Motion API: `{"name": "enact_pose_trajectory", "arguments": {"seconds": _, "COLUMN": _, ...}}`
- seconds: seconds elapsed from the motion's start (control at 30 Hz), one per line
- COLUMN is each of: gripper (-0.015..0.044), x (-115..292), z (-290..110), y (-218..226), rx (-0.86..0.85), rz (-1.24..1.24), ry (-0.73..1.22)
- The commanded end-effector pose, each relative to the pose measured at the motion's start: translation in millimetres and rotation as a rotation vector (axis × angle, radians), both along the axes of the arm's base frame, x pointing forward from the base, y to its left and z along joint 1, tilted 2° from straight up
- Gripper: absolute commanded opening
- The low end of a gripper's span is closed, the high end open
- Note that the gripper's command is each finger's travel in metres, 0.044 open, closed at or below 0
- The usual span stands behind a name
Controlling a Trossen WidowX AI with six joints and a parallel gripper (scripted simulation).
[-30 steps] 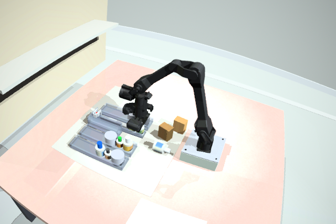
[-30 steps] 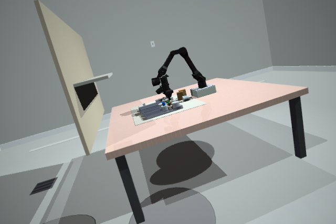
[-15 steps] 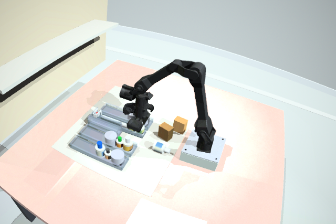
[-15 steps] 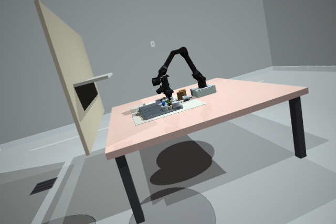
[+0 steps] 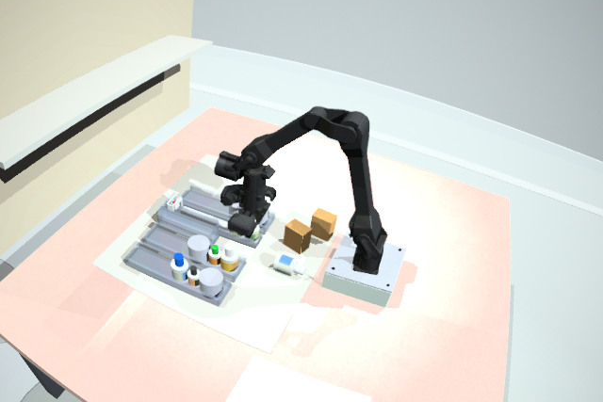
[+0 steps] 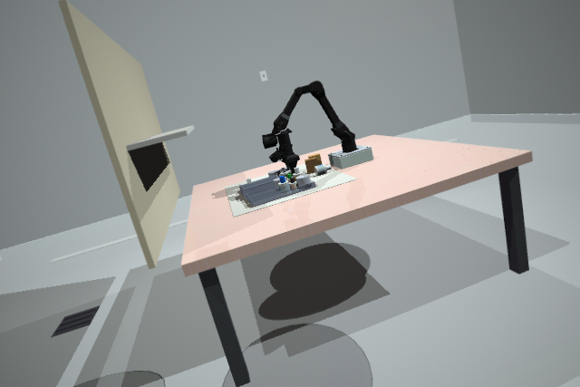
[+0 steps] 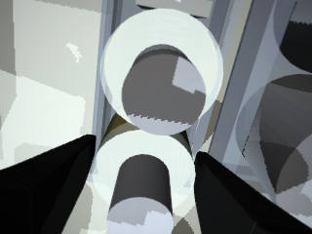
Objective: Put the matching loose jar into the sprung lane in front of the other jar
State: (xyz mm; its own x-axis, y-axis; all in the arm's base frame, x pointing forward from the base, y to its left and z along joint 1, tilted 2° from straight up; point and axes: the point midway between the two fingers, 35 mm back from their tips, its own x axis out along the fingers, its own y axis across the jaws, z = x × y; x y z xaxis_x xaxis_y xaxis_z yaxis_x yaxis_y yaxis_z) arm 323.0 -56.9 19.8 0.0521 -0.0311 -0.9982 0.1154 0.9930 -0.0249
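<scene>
In the wrist view two matching clear jars with dark grey lids stand in a row in the grey sprung lane point(image 7: 104, 63) point(image 5: 206, 203). The near jar point(image 7: 143, 168) stands between my fingers at the lane's front end. The far jar point(image 7: 161, 73) stands right behind it and touches it. My gripper point(image 7: 145, 152) point(image 5: 245, 225) point(image 6: 288, 170) points straight down over the front of the lane. Its fingers are open and stand at the near jar's sides, with the jar low in the lane. The pusher plate is hidden behind the far jar.
Two more grey lanes in front hold several small jars and bottles, among them a grey cylinder point(image 5: 197, 247) and a blue-capped bottle point(image 5: 178, 264). Two brown boxes point(image 5: 297, 235) point(image 5: 323, 223) and a lying white bottle point(image 5: 285, 263) are beside the arm's base point(image 5: 365, 281).
</scene>
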Motion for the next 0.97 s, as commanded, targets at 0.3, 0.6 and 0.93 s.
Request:
{"name": "enact_pose_trajectory", "arguments": {"seconds": 0.3, "gripper": 0.0291, "x": -1, "z": 20, "y": 1, "rx": 0.001, "rz": 0.001, "ry": 0.0}}
{"name": "enact_pose_trajectory", "arguments": {"seconds": 0.6, "gripper": 0.0291, "x": -16, "z": 21, "y": 2, "rx": 0.001, "rz": 0.001, "ry": 0.002}}
{"name": "enact_pose_trajectory", "arguments": {"seconds": 0.93, "gripper": 0.0291, "x": -52, "z": 19, "y": 6, "rx": 0.001, "rz": 0.001, "ry": 0.005}}
